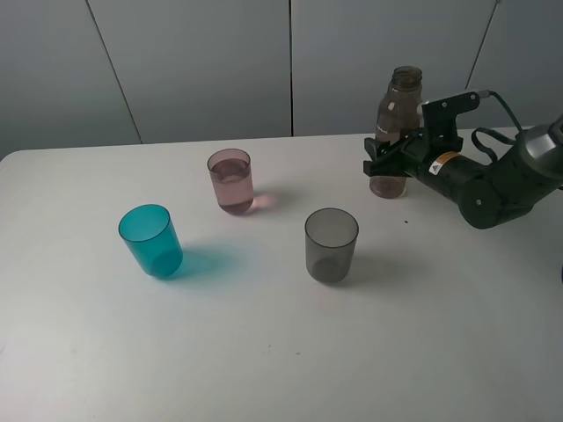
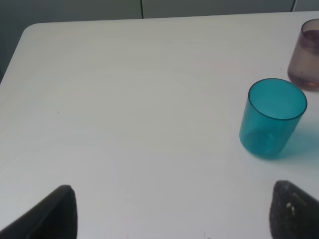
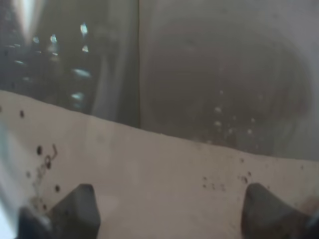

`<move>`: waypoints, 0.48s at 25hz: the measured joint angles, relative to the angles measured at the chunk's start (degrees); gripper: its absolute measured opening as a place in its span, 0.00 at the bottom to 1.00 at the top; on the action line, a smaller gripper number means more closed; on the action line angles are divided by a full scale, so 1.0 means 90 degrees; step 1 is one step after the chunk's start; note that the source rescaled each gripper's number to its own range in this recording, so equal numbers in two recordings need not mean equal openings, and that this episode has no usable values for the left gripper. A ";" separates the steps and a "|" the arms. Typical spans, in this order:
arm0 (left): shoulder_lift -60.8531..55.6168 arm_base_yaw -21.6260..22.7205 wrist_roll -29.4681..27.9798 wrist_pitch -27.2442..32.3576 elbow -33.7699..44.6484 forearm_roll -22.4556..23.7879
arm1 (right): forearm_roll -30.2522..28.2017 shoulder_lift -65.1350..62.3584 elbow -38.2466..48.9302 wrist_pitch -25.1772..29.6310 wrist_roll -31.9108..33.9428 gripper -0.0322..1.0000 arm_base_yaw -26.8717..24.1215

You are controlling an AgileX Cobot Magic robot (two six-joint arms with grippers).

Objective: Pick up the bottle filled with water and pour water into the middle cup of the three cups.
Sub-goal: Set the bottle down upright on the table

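Bottle (image 1: 400, 123) stands upright near the table's (image 1: 264, 352) far right edge. Right arm reaches in low and horizontal; right gripper (image 1: 384, 160) is closed around the bottle's lower body. Left gripper (image 2: 169, 211) is spread wide, fingertips hovering near the teal cup (image 2: 271, 117).

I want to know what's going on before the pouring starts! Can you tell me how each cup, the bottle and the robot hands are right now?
bottle: upright on the table, no cap, right gripper around its lower part.
pink cup: upright, some liquid inside.
teal cup: upright, looks empty.
grey cup: upright, looks empty.
left gripper: open, holding nothing.
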 joint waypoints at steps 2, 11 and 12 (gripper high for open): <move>0.0000 0.0000 0.0000 0.0000 0.0000 0.0000 | -0.0017 0.0000 0.0000 0.0000 0.0000 0.03 0.0000; 0.0000 0.0000 0.0000 0.0000 0.0000 0.0000 | -0.0149 -0.0015 0.0050 0.0013 0.0045 0.99 0.0000; 0.0000 0.0000 0.0000 0.0000 0.0000 0.0000 | -0.0149 -0.0061 0.0128 0.0059 0.0045 0.99 0.0000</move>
